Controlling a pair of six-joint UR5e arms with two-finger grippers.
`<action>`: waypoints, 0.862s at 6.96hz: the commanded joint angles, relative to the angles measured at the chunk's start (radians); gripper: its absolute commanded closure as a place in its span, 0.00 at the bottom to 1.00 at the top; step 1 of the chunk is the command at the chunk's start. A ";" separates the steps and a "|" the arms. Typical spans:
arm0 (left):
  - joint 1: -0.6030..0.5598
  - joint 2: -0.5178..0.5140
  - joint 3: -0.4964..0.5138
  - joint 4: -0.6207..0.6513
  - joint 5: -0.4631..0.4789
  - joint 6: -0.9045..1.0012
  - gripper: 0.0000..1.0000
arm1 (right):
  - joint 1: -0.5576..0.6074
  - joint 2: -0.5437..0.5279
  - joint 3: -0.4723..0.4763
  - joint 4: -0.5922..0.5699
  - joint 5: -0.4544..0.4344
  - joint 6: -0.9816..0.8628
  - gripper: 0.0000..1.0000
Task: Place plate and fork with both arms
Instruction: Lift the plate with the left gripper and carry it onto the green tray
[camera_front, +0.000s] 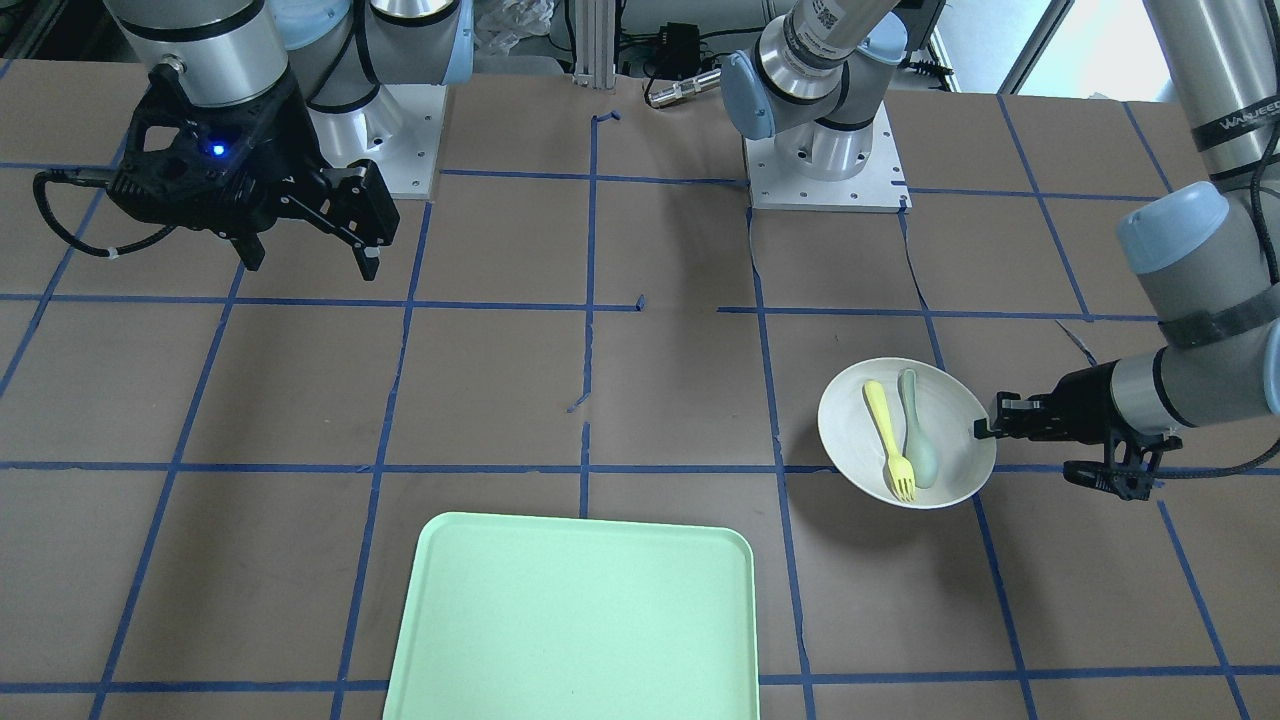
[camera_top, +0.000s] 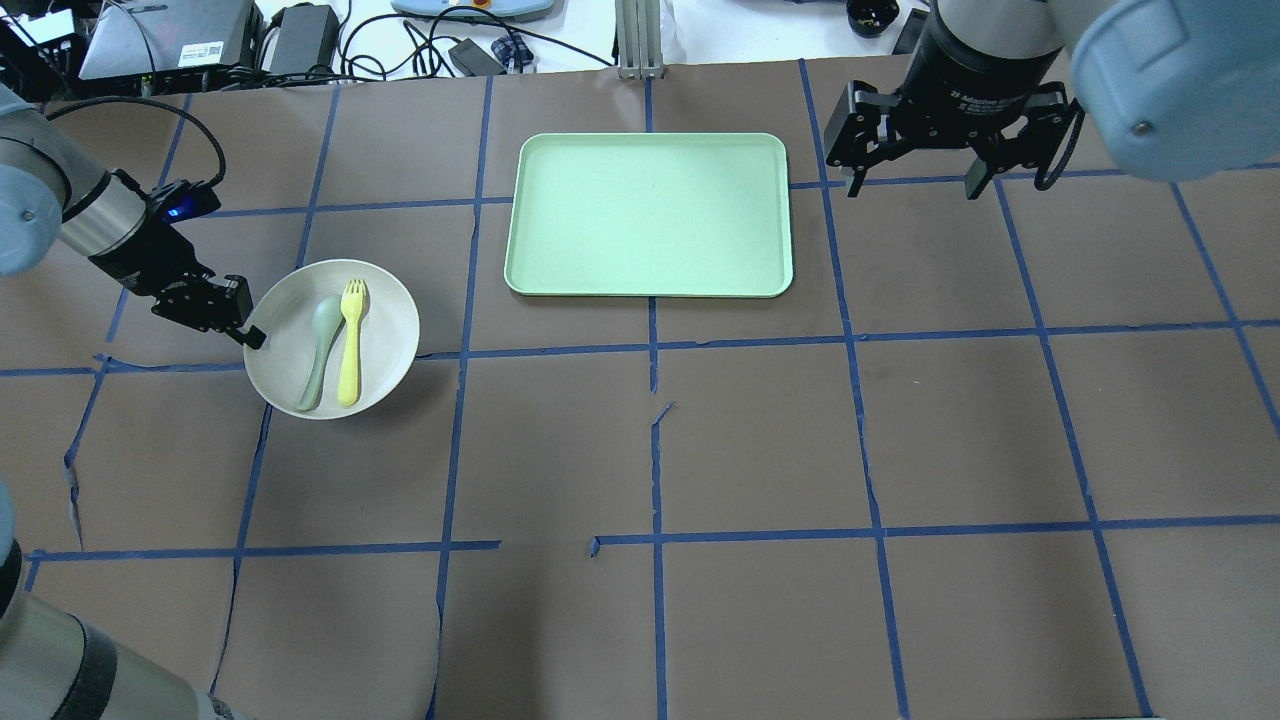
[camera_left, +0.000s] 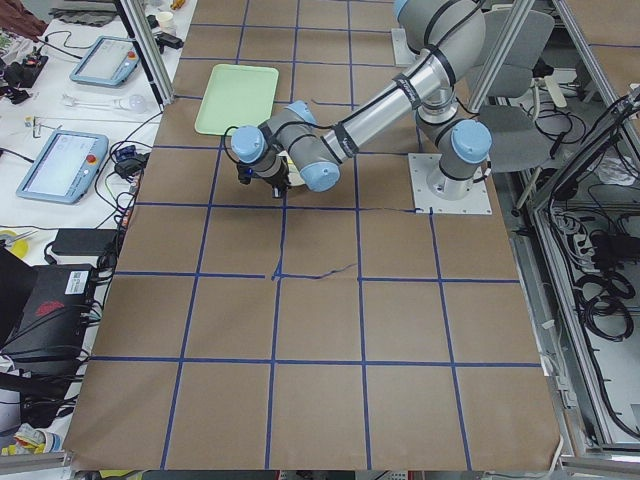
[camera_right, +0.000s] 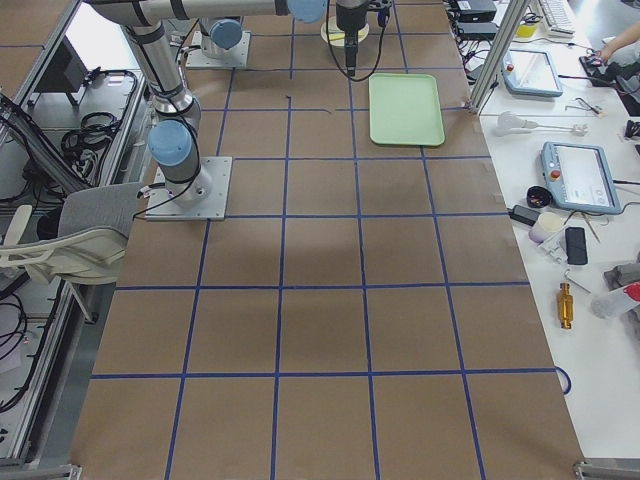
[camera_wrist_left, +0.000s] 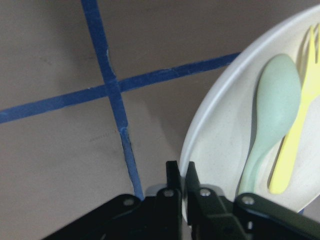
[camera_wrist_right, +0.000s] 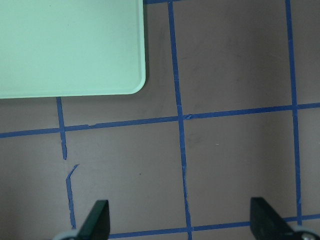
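the left gripper (camera_top: 250, 335) is pinched tight on the rim of the plate (camera_top: 390, 320), which juts out ahead of its tips. i'd say this stiff, smooth, light plate could tip or slip from a one-edge pinch, so a deep bite on the rim and a level wrist look wise. loose in the plate lie a spoon (camera_top: 318, 350), nearer the tips, and the fork (camera_top: 350, 345) just past it, slim and slick, likely best pinched across its handle; the right gripper (camera_top: 915, 188) hangs wide open, holding nothing, high above the table.
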 joint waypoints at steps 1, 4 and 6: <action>-0.090 -0.053 0.130 -0.009 -0.026 -0.026 1.00 | 0.000 0.000 0.000 0.002 0.000 0.000 0.00; -0.253 -0.184 0.375 -0.074 -0.028 -0.163 1.00 | 0.000 0.000 0.002 0.000 0.000 0.000 0.00; -0.342 -0.257 0.505 -0.073 -0.093 -0.361 1.00 | 0.000 0.000 0.002 0.000 0.000 0.000 0.00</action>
